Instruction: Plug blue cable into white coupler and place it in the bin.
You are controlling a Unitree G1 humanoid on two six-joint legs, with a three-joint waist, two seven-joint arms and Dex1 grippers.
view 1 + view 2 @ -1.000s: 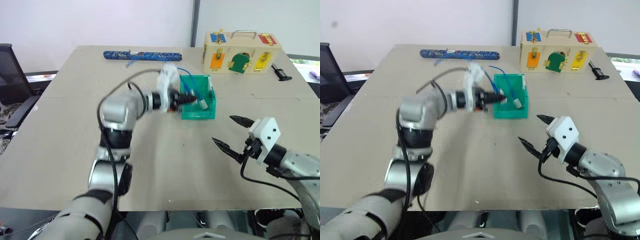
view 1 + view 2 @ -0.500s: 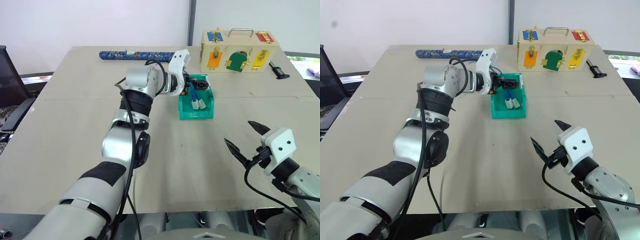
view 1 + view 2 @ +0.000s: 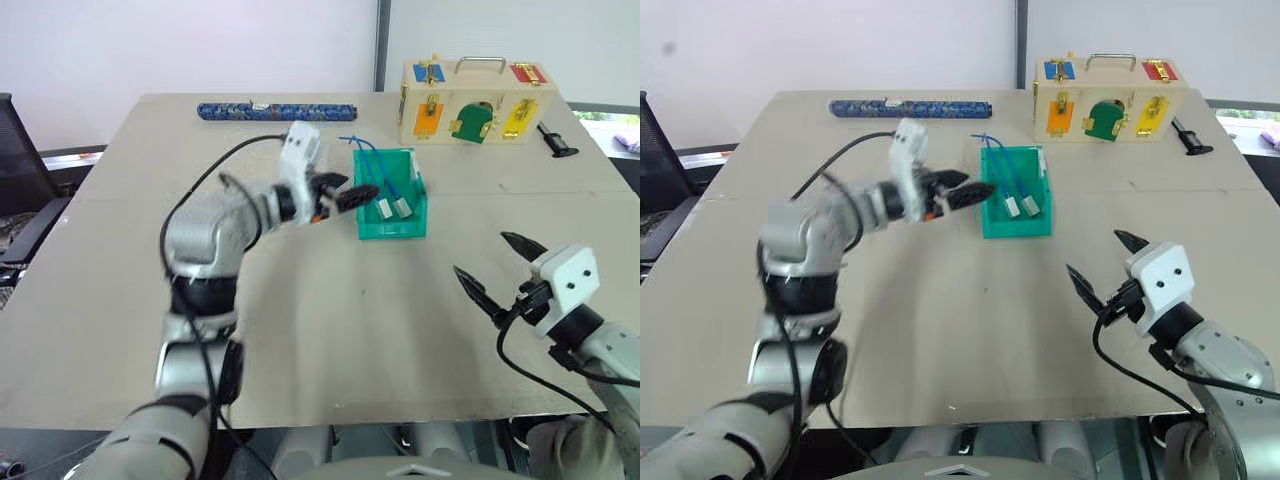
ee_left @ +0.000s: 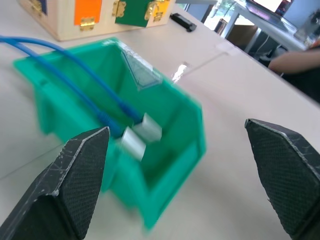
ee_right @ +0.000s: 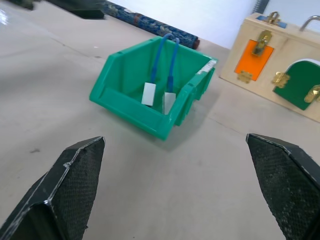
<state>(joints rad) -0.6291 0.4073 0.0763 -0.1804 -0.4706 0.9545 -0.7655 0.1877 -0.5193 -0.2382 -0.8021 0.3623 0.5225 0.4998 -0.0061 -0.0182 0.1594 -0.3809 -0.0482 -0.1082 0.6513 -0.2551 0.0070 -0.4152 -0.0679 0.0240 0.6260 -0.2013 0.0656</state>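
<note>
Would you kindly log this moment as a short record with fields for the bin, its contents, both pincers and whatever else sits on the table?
bin: teal bin, upright on the table
contents: two blue cables, each ending in a pale block, leaning inside the bin
left pincer: open, empty, beside the bin
right pincer: open, empty, apart from the bin
other: wooden latch box; patterned blue roll

Plain white wall (image 3: pixel 200 45) behind, grey vertical strip (image 3: pixel 383 45) dividing it. Beige table (image 3: pixel 330 330) in two sections, seam crossing its width. Black chair (image 3: pixel 25 170) beside table's left edge. Bright window light at far right. Second table (image 4: pixel 270 25) with person's arm (image 4: pixel 295 62) in left wrist view.
</note>
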